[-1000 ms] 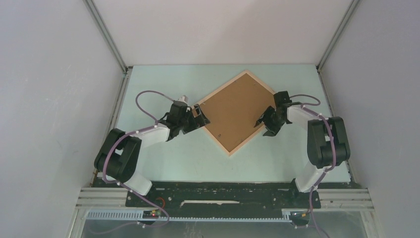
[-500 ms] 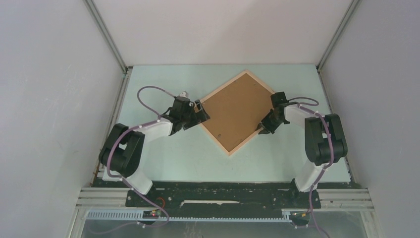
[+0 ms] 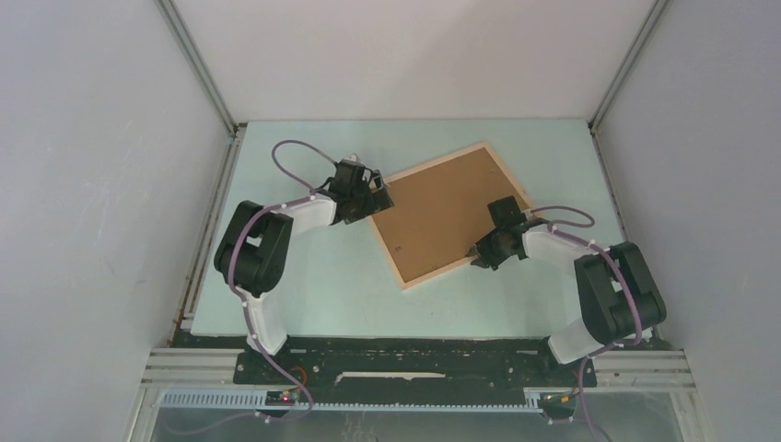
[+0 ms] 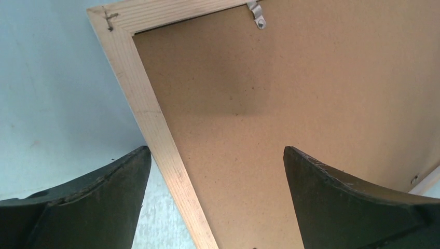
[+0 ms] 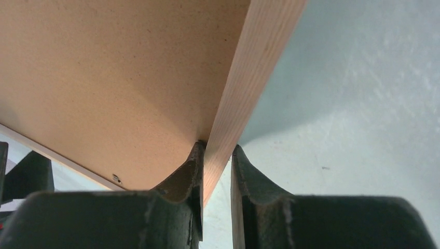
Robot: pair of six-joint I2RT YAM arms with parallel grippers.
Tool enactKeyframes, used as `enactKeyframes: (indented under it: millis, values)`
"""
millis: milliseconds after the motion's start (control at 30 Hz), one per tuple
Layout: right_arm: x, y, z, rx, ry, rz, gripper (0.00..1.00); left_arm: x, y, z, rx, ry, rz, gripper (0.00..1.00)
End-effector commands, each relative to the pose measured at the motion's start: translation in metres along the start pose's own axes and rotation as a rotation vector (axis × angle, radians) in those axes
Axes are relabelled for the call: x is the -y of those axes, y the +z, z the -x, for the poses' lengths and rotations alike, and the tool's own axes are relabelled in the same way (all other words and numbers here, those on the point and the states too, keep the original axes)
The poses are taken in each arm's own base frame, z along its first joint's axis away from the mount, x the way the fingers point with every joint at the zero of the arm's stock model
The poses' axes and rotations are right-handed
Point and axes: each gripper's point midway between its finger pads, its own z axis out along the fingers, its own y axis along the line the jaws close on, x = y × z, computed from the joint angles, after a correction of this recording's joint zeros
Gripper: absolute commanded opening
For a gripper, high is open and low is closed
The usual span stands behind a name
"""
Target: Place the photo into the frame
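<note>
While it rests on the pale green table (image 3: 304, 276), the frame (image 4: 155, 129) lies face down. It is turned at a slant, so that 1 corner points toward the table's near edge. Its brown backing board (image 3: 447, 212) fills the light wooden rim.

The left gripper (image 4: 214, 155) hangs over the frame's left corner with its 2 fingers spread wide and nothing between them. 1 fingertip sits outside the left rail above bare table, the other above the board. In the left wrist view a small metal tab (image 4: 257, 15) lies on the board's edge by the frame's far rail. A staple (image 4: 110, 19) marks the corner joint.

At the frame's right near rail the right gripper (image 5: 217, 148) is clenched on the wood. 1 finger presses the inner side next to the board and the other presses the outer side, with the rail pinched between them. A soft shadow falls on the table beside that rail. Whether this edge of the frame rests flat or is slightly raised cannot be told.
</note>
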Motion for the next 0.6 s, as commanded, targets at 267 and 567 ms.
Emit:
enactKeyframes:
  millis: [267, 567]
  values:
    - [-0.041, -0.013, -0.067, -0.066, -0.207, 0.172, 0.38, -0.006, -0.006, 0.062, 0.099, 0.047, 0.007, 1.00]
    - [-0.040, -0.064, -0.059, 0.086, -0.557, 0.305, 0.63, -0.018, -0.041, 0.067, 0.207, 0.016, 0.032, 1.00]
